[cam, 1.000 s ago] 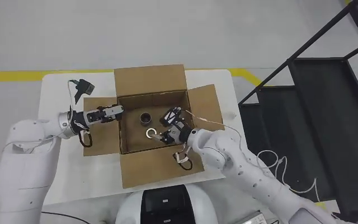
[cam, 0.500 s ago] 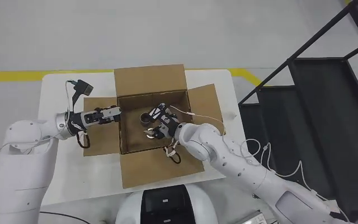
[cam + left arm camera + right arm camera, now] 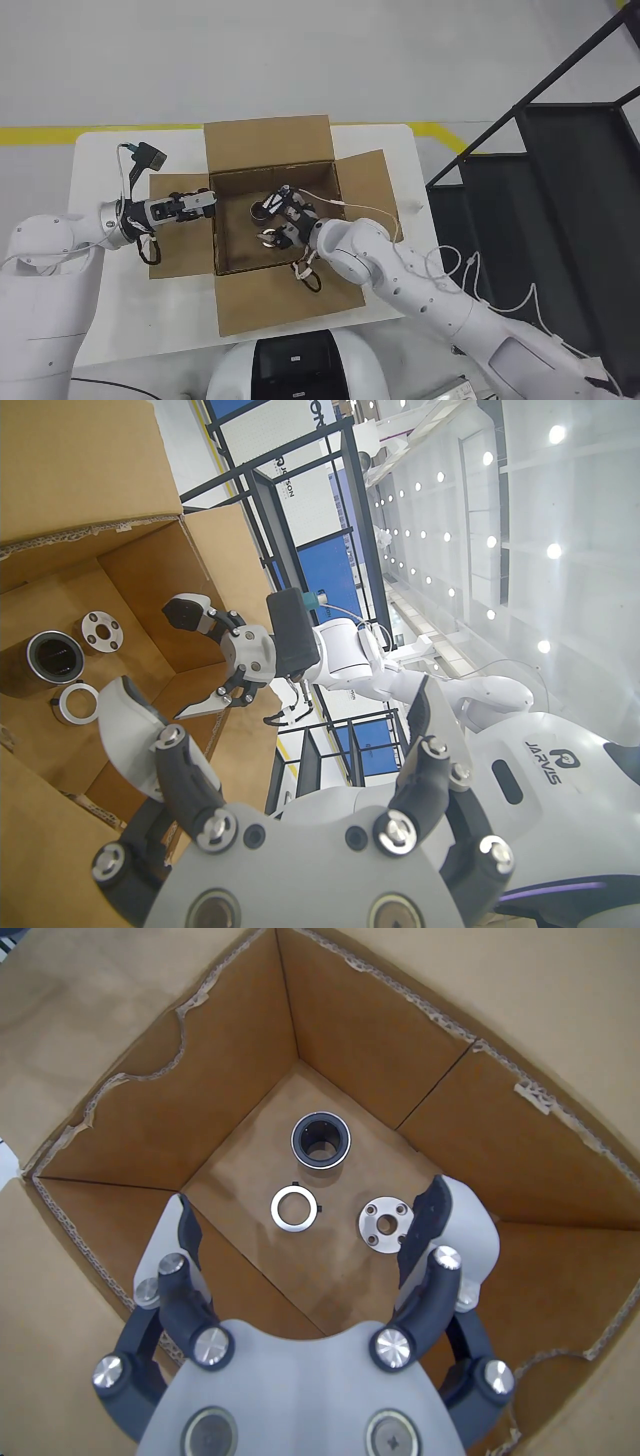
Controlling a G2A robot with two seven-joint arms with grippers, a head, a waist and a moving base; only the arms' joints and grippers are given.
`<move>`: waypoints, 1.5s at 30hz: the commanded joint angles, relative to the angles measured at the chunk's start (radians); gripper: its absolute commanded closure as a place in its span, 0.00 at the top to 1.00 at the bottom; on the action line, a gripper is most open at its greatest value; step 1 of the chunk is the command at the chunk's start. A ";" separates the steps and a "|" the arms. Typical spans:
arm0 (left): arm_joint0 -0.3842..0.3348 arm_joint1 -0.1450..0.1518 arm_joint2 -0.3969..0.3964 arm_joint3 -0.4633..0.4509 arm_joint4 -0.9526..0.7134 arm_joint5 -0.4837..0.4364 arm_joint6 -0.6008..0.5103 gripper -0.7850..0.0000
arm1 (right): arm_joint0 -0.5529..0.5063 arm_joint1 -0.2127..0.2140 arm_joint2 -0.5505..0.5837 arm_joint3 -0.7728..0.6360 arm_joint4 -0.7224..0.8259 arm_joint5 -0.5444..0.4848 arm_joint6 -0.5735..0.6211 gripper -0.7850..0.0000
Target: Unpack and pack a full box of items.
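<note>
An open cardboard box (image 3: 268,145) stands mid-table with its flaps folded out. On its floor lie a black cylinder with a metal rim (image 3: 320,1139), a flat silver ring (image 3: 294,1208) and a silver flange disc with holes (image 3: 386,1225). My right gripper (image 3: 307,1220) hangs open above them, inside the box mouth (image 3: 283,213), holding nothing. The flange sits just below one of its fingertips. My left gripper (image 3: 208,199) is open and empty at the box's left wall. Its wrist view shows the cylinder (image 3: 52,655), flange (image 3: 101,633), ring (image 3: 79,705) and the right gripper (image 3: 187,662).
The box sits on a white table (image 3: 110,310) with bare strips on its left and front sides. A black metal stair frame (image 3: 540,200) stands off the table to the right. A yellow floor line (image 3: 60,133) runs behind the table.
My right gripper has moved left and a little farther back over the box's inside, now covering part of the items in the top view. The left arm has barely shifted.
</note>
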 commanded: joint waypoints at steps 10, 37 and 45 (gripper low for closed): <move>0.000 0.000 0.000 0.000 0.000 0.000 0.000 1.00 | 0.238 -0.101 -0.110 0.321 0.056 -0.160 0.066 1.00; 0.114 0.021 -0.185 -0.052 -0.029 -0.044 0.130 1.00 | 0.347 -0.310 -0.226 0.664 0.098 -0.203 -0.059 1.00; 0.257 0.040 -0.389 -0.106 -0.053 -0.047 0.217 1.00 | 0.320 -0.302 -0.192 0.646 0.077 -0.218 -0.034 1.00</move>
